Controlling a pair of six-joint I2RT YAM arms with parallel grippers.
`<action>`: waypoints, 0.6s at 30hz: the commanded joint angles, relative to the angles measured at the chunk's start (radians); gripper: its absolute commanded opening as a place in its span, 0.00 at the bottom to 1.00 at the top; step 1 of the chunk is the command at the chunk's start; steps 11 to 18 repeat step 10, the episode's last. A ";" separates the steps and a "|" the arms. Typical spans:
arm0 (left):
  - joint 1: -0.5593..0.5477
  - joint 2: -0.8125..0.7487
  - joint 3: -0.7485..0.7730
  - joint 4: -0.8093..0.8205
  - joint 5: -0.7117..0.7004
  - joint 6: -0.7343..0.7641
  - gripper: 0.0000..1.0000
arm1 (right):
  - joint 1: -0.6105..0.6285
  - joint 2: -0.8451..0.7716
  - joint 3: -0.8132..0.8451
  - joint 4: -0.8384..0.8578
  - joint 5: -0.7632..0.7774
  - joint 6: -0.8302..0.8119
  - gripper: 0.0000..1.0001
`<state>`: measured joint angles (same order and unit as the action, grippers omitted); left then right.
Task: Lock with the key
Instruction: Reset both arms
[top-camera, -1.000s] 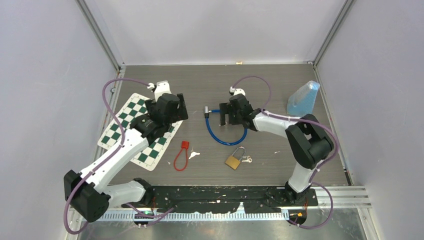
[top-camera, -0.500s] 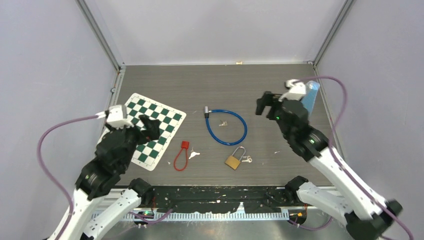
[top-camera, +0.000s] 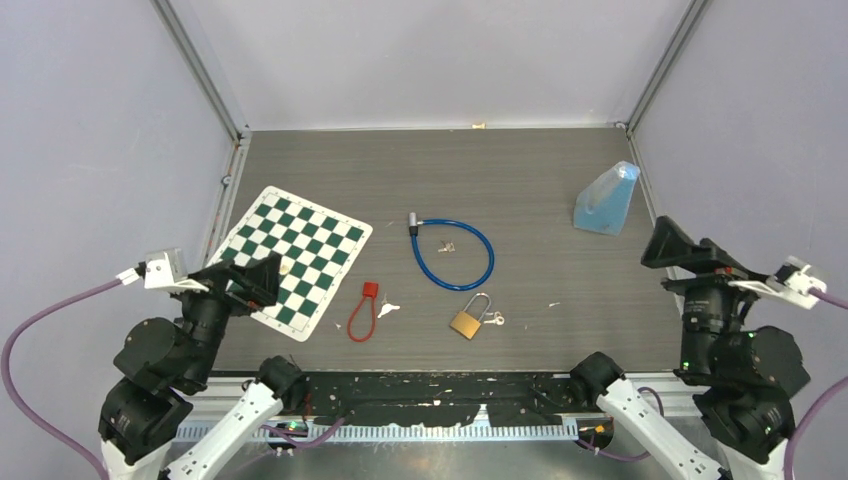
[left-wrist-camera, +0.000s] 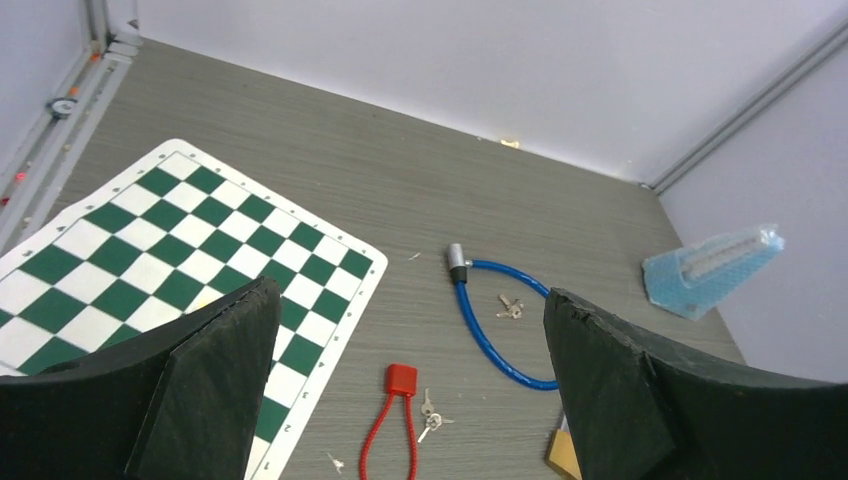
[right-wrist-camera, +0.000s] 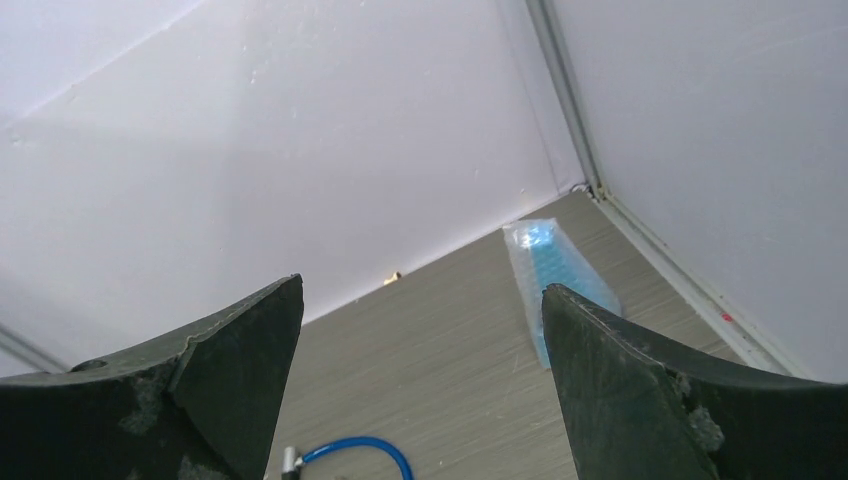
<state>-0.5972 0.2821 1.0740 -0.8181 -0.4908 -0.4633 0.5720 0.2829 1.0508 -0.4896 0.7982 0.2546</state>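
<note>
A brass padlock (top-camera: 467, 322) lies on the table's near middle with a small key (top-camera: 493, 320) beside it; only its corner shows in the left wrist view (left-wrist-camera: 560, 455). A red cable lock (top-camera: 361, 313) with keys (top-camera: 388, 309) lies to its left. A blue cable lock (top-camera: 452, 255) lies behind, with keys (top-camera: 446, 247) inside its loop. My left gripper (top-camera: 248, 278) is open and empty, raised at the near left. My right gripper (top-camera: 690, 255) is open and empty, raised at the near right. Both are well away from the locks.
A green and white chessboard mat (top-camera: 290, 260) lies at the left. A blue bubble-wrap pouch (top-camera: 606, 200) stands at the far right near the wall. Walls and metal rails enclose the table on three sides.
Both arms have pulled back from the middle of the table to the near corners. The right gripper left the blue cable lock; the left gripper left the chessboard mat.
</note>
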 joint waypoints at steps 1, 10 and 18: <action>0.002 0.011 -0.006 0.065 0.080 -0.030 1.00 | -0.002 -0.032 0.013 0.001 0.085 -0.045 0.95; 0.002 0.089 0.082 -0.020 0.022 -0.060 1.00 | -0.002 0.000 0.041 0.015 0.064 -0.051 0.96; 0.002 0.089 0.082 -0.020 0.022 -0.060 1.00 | -0.002 0.000 0.041 0.015 0.064 -0.051 0.96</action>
